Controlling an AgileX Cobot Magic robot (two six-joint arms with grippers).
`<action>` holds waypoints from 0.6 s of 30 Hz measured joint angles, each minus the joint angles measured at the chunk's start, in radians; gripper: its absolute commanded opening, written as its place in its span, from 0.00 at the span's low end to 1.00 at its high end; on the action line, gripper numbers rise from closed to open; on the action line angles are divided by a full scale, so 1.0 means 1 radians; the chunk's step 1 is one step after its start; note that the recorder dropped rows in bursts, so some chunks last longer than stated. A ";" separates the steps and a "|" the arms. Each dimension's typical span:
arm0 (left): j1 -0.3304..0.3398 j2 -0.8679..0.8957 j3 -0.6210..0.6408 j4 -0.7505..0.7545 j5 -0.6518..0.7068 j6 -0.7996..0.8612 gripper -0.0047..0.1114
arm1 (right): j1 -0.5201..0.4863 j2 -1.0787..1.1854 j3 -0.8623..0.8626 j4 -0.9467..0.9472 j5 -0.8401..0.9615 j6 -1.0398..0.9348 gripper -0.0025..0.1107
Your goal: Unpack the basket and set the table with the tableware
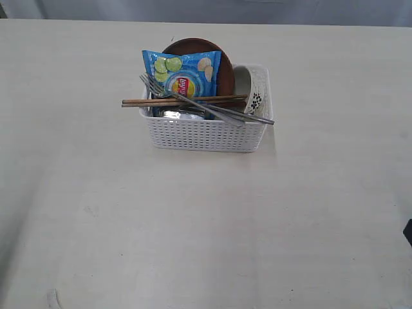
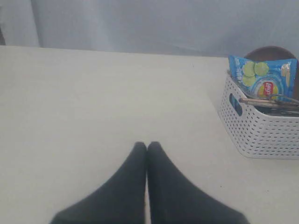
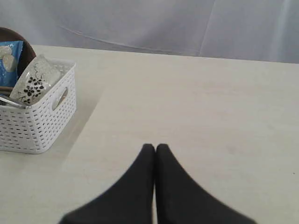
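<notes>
I have the basket point(image 1: 206, 135) standing on the counter point(image 1: 193, 225), toward the far side and roughly midway across in the exterior view, packed full. The brown plate point(image 1: 195, 44) stands on edge against the back wall, and the blue chips bag point(image 1: 183, 74) is upright in front of it. The white bowl point(image 1: 255, 91) with the dark floral print is tipped on its side at the right end, its mouth turned toward the bag. The chopsticks point(image 1: 187, 100) lie level across the top, running from the left rim toward the bowl. The fork point(image 1: 166, 90) crosses them on a slant, tines raised near the bag, and the knife point(image 1: 257, 118) pokes out past the right rim. Something shiny and steel sits low behind the front wall; I cannot make out its shape.

My left tool point(image 2: 147, 147) is fully closed, its two dark fingers pressed together, with nothing between them. It hangs over bare counter. The basket is well apart from it, ahead and off to one side, showing the end wall with the handle slot.

My right tool point(image 3: 155, 148) is likewise closed tight and holds nothing, also above bare counter. From there the basket lies ahead and off to the opposite side, well apart, with the bowl end nearest.
</notes>
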 measured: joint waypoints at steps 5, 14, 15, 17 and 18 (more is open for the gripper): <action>0.000 0.000 0.000 0.000 0.000 0.000 0.04 | 0.000 0.000 0.000 0.017 -0.063 0.000 0.03; 0.000 0.000 0.000 0.000 0.000 0.000 0.04 | 0.000 0.000 0.000 0.068 -0.318 0.000 0.03; 0.000 0.000 0.000 0.000 0.000 0.000 0.04 | 0.000 0.000 0.000 0.068 -0.326 0.000 0.03; 0.000 0.000 0.000 0.000 0.000 0.000 0.04 | 0.000 0.000 0.000 0.068 -0.349 0.000 0.03; 0.000 0.000 0.000 0.000 0.000 0.000 0.04 | 0.000 0.000 0.000 0.068 -0.379 0.000 0.03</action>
